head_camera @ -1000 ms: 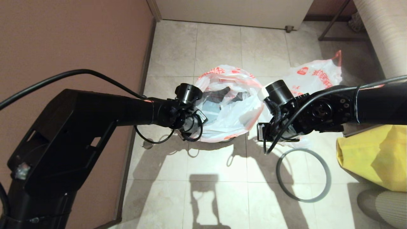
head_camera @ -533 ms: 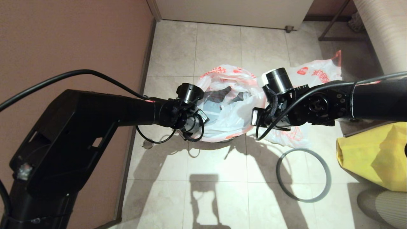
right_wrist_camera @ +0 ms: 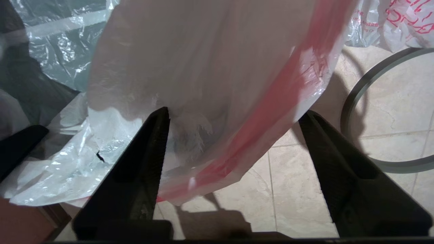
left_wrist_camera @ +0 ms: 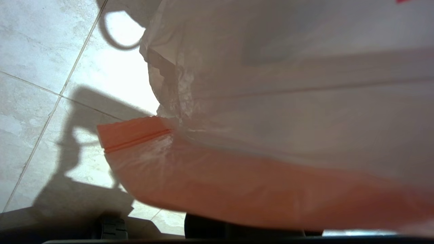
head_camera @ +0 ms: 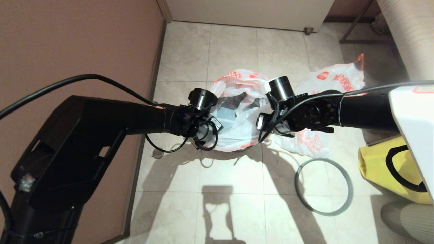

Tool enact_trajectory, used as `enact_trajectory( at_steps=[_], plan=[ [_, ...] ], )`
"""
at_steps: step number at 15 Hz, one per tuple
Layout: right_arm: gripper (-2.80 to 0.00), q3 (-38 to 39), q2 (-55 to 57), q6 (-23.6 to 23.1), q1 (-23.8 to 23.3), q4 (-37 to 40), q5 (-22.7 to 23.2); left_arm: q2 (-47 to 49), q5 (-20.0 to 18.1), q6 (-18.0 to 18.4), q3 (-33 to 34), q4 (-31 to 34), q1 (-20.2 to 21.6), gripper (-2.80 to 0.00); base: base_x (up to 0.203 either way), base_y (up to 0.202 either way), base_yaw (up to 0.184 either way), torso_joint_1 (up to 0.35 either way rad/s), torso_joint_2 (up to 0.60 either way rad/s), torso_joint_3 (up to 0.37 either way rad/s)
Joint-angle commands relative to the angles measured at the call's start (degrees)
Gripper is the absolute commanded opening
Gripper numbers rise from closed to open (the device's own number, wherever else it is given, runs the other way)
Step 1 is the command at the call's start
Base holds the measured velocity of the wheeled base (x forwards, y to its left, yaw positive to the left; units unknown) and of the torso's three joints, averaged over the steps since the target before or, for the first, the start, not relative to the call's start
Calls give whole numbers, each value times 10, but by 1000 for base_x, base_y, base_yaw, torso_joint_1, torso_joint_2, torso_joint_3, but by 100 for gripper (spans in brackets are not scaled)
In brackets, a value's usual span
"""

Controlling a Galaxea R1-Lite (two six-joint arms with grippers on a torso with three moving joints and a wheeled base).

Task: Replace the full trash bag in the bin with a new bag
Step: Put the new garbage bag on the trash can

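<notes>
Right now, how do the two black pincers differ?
The left black pincer is shut, the right black pincer open. The left is at the left edge of the white red-printed plastic bag, the right straddles its right edge. Both hang over the bag's mouth.

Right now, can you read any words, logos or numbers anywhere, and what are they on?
Bag in the bin: red print along the rim, too crumpled to read.
Bag on the floor behind: red square logo and red Chinese characters, too small to read; in the right wrist view, small Latin lettering, too blurred.
White arm cover: red mark, unreadable.
</notes>
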Motion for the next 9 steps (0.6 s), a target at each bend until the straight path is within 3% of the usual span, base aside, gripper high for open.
enact_trajectory(
  at_steps=[1,9],
  plan=[
    [-280,-5,14,1,0,1,-1,-4,1,-3,0,1,0,-280,0,0,0,0,0,0],
    [-280,-6,2,-1,-8,21,-1,-5,1,-4,0,1,-1,-280,0,0,0,0,0,0]
  ],
)
